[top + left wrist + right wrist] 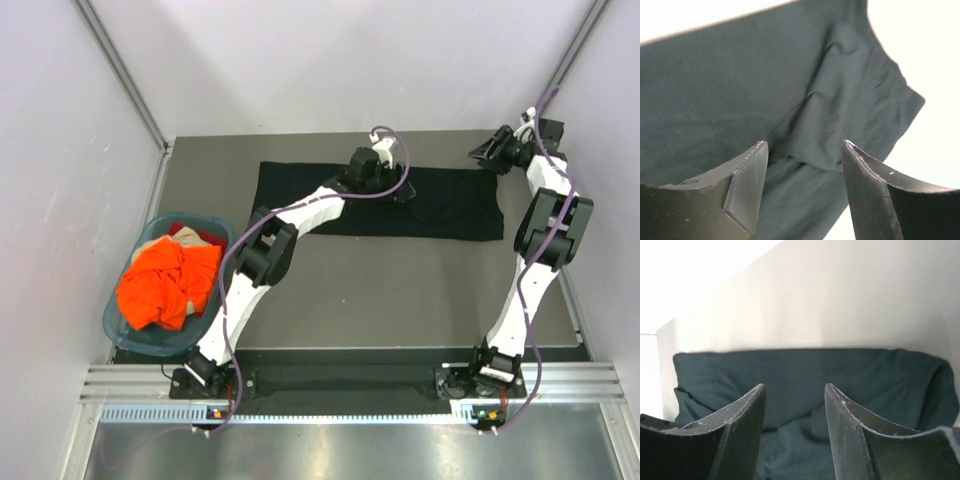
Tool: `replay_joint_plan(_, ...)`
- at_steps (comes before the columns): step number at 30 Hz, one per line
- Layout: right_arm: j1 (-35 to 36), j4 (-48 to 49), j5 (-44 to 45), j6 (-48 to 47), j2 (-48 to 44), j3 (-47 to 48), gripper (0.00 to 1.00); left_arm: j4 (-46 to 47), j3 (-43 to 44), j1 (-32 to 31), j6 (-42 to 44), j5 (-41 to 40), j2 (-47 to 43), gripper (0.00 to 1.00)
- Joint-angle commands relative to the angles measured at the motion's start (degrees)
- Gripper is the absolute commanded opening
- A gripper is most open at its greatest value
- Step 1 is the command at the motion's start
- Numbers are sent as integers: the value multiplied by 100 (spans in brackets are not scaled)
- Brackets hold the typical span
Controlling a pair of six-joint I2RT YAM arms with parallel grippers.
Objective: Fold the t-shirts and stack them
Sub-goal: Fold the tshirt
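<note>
Left wrist view: the left gripper (805, 145) has its jaws standing wide apart with nothing between them, poised just above the black shirt (715, 90). Directly under the gap lies a flap of cloth, likely a sleeve, doubled over the body with a soft ridge running along it. In the right wrist view the right gripper (794, 387) is also parted, though less widely, and it too holds nothing. The rumpled edge of the shirt lies ahead of and below its tips, with pale wall behind.

From above, the black shirt lies as a long flat band across the far half of the table (380, 290). The left gripper is over its middle near the far edge, and the right gripper is by its right far corner. Whether the band is one layer or already doubled lengthwise is hard to tell from this height. The orange shirt (170, 280) sits bunched in the basket (150, 345) at the left, close beside the left arm.

The step in hand looks like folding the black shirt, with neither arm gripping at this instant. The next move probably calls for each gripper to pinch an edge cleanly, catching every layer, and carry one end over the other without dragging the band askew. The orange shirt is not yet begun
</note>
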Motion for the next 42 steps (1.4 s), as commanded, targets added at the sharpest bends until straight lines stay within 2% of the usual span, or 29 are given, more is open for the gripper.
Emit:
replay_joint_plan(1,26,262,-395,49,389,364,50,435,274,71,-32,276,314,64)
replay_joint_plan(13,141,-28,-237,-488,442,-83,46,550,151,18,-348,241,544,56)
replay_joint_plan(18,141,-46,-211,-523,486,-101,43,279,458,27,-410,83,728,51)
replay_joint_plan(19,149,-98,-228,-566,521,-101,42,234,590,27,-471,100,790,45)
replay_joint_plan(22,149,-107,-237,-575,530,-127,41,260,609,27,-533,118,834,43)
replay_joint_plan(26,158,-72,-272,-549,539,-145,36,277,679,18,-612,197,904,33)
replay_joint_plan(30,158,7,-281,-444,582,-119,30,225,679,18,-604,197,913,28)
replay_joint_plan(36,149,130,-422,-303,644,-83,25,119,679,18,-568,197,913,24)
replay_joint_plan(42,149,16,-396,-417,644,-119,29,49,644,18,-551,223,896,25)
